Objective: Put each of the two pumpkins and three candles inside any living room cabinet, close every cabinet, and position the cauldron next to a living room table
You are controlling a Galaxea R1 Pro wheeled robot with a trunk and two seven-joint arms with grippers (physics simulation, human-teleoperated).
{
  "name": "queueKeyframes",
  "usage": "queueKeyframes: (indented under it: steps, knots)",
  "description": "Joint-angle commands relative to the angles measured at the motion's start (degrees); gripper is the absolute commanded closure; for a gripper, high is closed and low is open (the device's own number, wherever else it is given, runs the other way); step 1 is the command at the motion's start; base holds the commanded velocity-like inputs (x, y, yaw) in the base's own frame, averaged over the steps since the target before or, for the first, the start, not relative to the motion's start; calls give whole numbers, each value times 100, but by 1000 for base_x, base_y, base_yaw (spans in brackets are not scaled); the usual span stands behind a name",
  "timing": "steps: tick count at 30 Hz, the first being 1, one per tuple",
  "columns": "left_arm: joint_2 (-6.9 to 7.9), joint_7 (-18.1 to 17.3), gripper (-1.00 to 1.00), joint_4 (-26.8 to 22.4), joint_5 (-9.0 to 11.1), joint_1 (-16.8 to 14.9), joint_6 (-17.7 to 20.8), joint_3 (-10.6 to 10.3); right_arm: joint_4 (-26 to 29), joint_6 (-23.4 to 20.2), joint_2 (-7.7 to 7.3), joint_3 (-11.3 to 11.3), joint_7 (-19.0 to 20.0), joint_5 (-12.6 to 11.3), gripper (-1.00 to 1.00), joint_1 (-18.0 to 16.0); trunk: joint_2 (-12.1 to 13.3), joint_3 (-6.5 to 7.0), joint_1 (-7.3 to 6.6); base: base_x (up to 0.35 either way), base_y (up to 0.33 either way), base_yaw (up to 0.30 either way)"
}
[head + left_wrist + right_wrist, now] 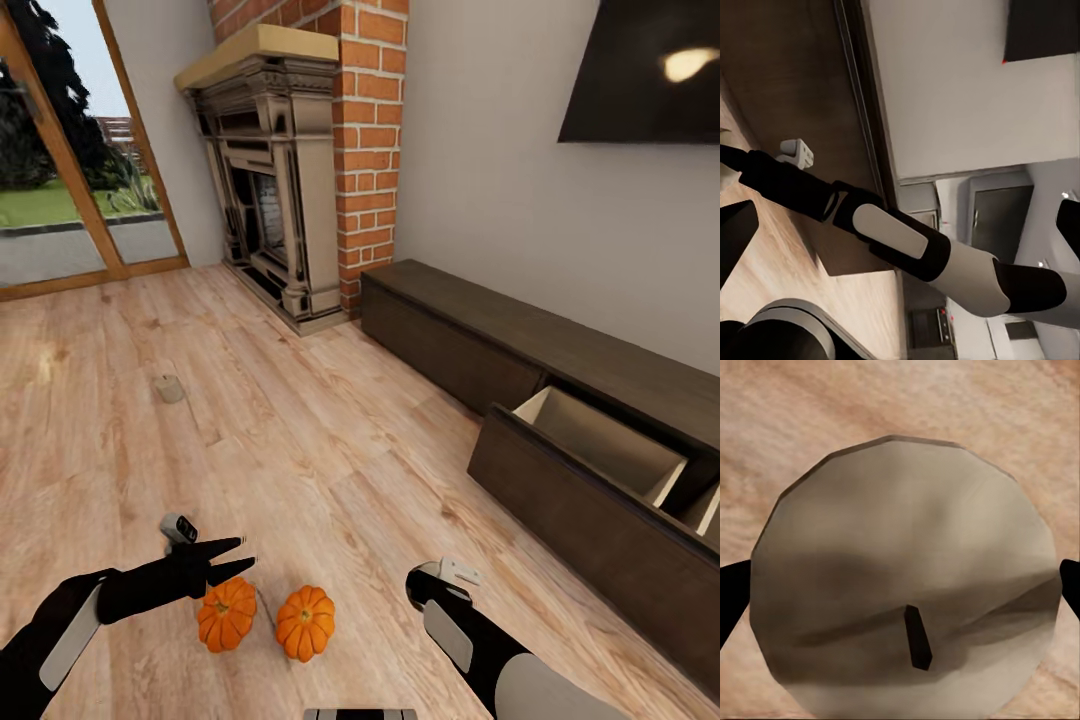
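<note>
You are facing a living room with a pale plank floor point(330, 440), a brick chimney with a carved fireplace point(275, 190) at the back, a glass door point(70, 190) to the garden on the left and a dark screen point(645, 70) on the grey wall to the right. No brand, label or writing can be read anywhere.

Along the right wall runs the cabinet point(520, 370), long, low and dark brown. Its near drawer point(600, 450) stands pulled out and shows pale wood inside; the far section is shut flush.

Two pumpkins lie on the floor just in front of you, close beside each other: the left pumpkin point(226, 613) and the right pumpkin point(305, 622), both orange and ribbed. Your left tool point(235, 557) hangs just above the left pumpkin with its dark fingers spread apart, gripping nothing.

A far candle point(169, 388) stands alone on the floor, well apart from the pumpkins, toward the glass door.

Your right arm reaches down to the floor right of the pumpkins, and there its tool is hidden behind the wrist. In the right wrist view a near candle point(904, 600) sits directly under the camera, beige with a short dark wick, and the dark tips of the right tool point(900, 592) show at either side of it. You cannot tell whether they press on the candle.
</note>
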State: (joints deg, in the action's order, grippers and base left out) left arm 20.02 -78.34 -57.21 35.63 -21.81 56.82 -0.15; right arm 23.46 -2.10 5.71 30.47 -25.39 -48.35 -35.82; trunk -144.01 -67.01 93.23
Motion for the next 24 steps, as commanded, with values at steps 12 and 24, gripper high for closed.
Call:
queueKeyframes:
  steps: [12,24]
  knots:
    - [17,-5,-100,-7,14,-1,57,5,219,-686,-8,9,-121,-106,100,-4,14,262,-34,-97,0,287]
    - [98,-235,-100,-10,10,-1,57,12,3191,-2501,-8,-643,-2215,-242,100,31,30,473,-65,0,0,234]
